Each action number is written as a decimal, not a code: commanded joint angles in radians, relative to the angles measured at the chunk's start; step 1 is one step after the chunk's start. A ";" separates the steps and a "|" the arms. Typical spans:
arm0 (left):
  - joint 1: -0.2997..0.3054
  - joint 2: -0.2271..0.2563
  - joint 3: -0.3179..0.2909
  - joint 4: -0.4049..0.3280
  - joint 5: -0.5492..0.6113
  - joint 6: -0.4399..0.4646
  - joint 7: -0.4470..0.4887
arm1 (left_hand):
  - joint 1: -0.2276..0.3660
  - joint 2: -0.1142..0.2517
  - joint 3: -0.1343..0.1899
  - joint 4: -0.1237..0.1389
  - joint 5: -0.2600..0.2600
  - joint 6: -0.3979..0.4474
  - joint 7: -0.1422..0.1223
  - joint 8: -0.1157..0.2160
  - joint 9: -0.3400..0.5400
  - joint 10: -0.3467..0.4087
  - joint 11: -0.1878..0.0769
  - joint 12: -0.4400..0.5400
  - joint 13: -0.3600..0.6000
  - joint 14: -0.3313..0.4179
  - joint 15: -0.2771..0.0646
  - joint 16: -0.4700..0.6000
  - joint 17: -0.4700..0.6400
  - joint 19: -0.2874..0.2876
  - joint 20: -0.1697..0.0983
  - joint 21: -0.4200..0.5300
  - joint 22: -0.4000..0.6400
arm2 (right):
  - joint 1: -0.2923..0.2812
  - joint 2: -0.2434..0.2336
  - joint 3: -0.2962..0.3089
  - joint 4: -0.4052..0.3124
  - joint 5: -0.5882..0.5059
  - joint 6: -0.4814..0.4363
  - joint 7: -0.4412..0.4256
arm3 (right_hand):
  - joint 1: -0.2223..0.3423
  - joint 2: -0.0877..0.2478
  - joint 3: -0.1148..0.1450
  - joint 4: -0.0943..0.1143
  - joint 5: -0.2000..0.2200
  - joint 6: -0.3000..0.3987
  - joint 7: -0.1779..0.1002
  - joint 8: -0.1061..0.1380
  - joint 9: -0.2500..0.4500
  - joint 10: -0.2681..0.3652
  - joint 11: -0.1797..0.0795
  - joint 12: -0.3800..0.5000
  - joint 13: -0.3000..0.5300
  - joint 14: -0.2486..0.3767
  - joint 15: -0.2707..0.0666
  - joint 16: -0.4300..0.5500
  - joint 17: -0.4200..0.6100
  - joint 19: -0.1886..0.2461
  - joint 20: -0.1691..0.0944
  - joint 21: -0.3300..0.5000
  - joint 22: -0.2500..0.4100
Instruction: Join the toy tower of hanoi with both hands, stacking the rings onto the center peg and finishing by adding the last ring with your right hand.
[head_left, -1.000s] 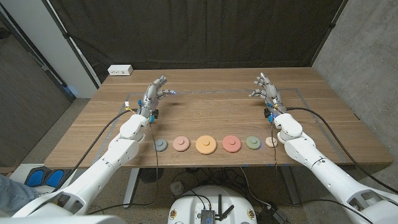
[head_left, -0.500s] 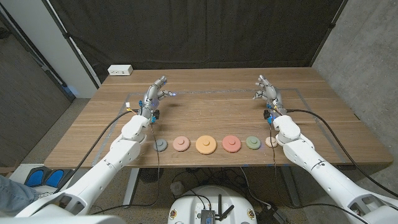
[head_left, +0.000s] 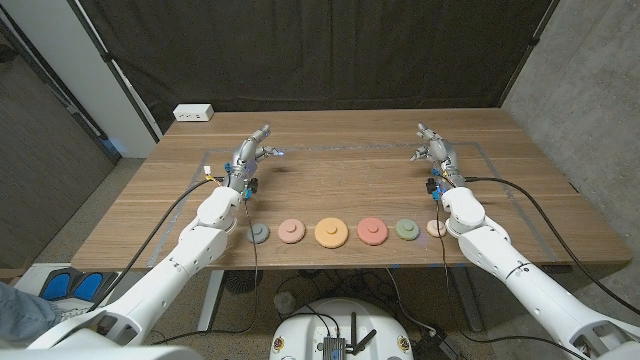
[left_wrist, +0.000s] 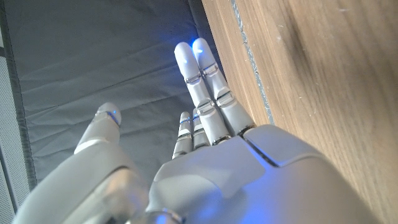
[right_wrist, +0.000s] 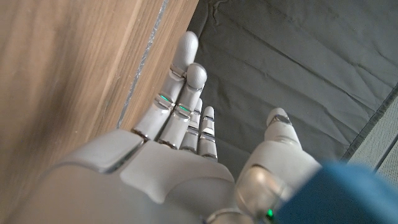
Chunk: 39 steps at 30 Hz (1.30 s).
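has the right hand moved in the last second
Yes. The right hand has turned from fingers spread to edge-on and shifted slightly toward the robot's right, judged against the grey tape line on the wooden table.

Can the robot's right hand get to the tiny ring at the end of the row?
Probably yes. The right hand is open, holding nothing, and only bare table lies between it and the smallest ring, which sits by that arm's side.

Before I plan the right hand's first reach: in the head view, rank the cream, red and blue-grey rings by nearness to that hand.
From the right hand:
1. Cream ring, at the row's right end, below that hand.
2. Red ring, right of the row's middle.
3. Blue-grey ring, at the row's left end.
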 joint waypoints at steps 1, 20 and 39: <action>0.004 0.023 0.009 -0.031 0.053 0.013 0.036 | 0.053 -0.003 0.015 -0.005 0.013 -0.008 0.002 0.002 0.006 0.000 -0.009 0.006 0.008 0.002 -0.087 0.014 0.005 0.002 -0.010 0.012 0.008 | -0.028 -0.036 0.005 -0.066 -0.057 -0.054 -0.052 | 0.039 -0.004 0.016 -0.003 0.013 -0.004 0.004 -0.002 0.002 -0.006 -0.007 -0.007 0.005 -0.009 -0.101 0.003 -0.003 -0.007 -0.045 0.007 -0.002; -0.012 0.026 0.026 -0.008 0.171 -0.007 0.118 | 0.216 -0.060 0.008 0.006 0.032 0.034 -0.008 0.021 0.013 0.063 -0.041 0.037 0.033 0.034 -0.088 0.104 0.038 0.032 -0.051 0.082 0.056 | -0.052 -0.075 -0.006 -0.146 -0.218 -0.155 -0.169 | 0.210 -0.066 0.034 0.006 0.040 -0.029 -0.020 -0.012 0.010 -0.026 -0.030 -0.026 0.029 -0.049 -0.100 0.002 -0.064 -0.038 -0.059 0.015 -0.033; 0.011 0.093 0.052 -0.152 0.412 0.143 0.305 | 0.250 -0.074 -0.011 0.013 0.032 0.040 -0.013 0.019 0.014 0.064 -0.044 0.038 0.047 0.029 -0.087 0.125 0.033 0.004 -0.044 0.097 0.073 | -0.061 -0.130 -0.015 -0.232 -0.329 -0.280 -0.203 | 0.261 -0.077 0.026 0.014 0.043 -0.012 -0.077 -0.004 0.016 -0.021 -0.054 -0.027 0.043 -0.059 -0.100 0.008 -0.099 -0.056 -0.047 0.027 -0.044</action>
